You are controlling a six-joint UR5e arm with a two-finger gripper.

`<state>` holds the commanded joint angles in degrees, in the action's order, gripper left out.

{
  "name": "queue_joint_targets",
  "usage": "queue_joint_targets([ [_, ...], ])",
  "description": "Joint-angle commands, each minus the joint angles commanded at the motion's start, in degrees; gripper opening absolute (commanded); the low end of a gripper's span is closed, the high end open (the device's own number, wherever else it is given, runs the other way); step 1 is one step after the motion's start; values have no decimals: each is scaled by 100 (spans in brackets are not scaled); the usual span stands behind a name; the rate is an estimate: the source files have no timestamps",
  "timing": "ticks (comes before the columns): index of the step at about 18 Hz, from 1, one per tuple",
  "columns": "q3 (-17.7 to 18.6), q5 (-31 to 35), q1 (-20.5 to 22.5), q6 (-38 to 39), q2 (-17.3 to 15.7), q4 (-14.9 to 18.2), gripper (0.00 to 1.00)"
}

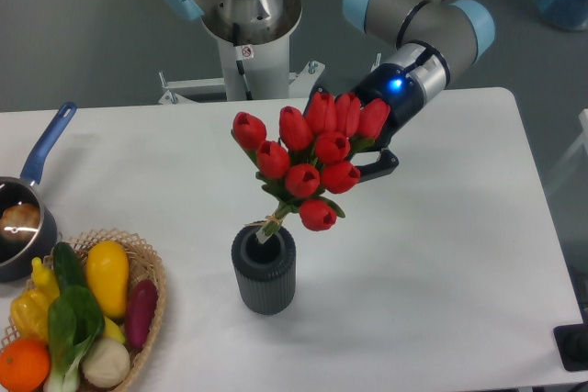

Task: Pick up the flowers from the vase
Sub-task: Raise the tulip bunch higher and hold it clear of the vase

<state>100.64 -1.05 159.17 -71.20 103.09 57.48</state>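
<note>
The flowers point(310, 164), a bunch of glossy red tulip buds with green leaves, hang tilted above the vase point(264, 270), a dark grey ribbed cylinder near the table's front middle. Only the tied stem ends point(270, 225) still reach the vase's mouth. My gripper point(360, 150) sits behind the buds at their upper right, shut on the bunch; one dark finger point(381, 166) shows to the right of the buds, the other is hidden by them.
A wicker basket point(147, 273) of colourful vegetables stands at the front left. A dark saucepan point(20, 227) with a blue handle sits at the left edge. The robot's base point(246, 39) stands behind the table.
</note>
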Motion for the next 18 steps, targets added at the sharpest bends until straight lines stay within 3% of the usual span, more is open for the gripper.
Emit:
queue_joint_targets([
  [9, -141, -53, 79, 27, 44, 0, 38],
  [13, -141, -44, 88, 27, 79, 9, 26],
  [18, -132, -27, 132, -26, 140, -17, 26],
])
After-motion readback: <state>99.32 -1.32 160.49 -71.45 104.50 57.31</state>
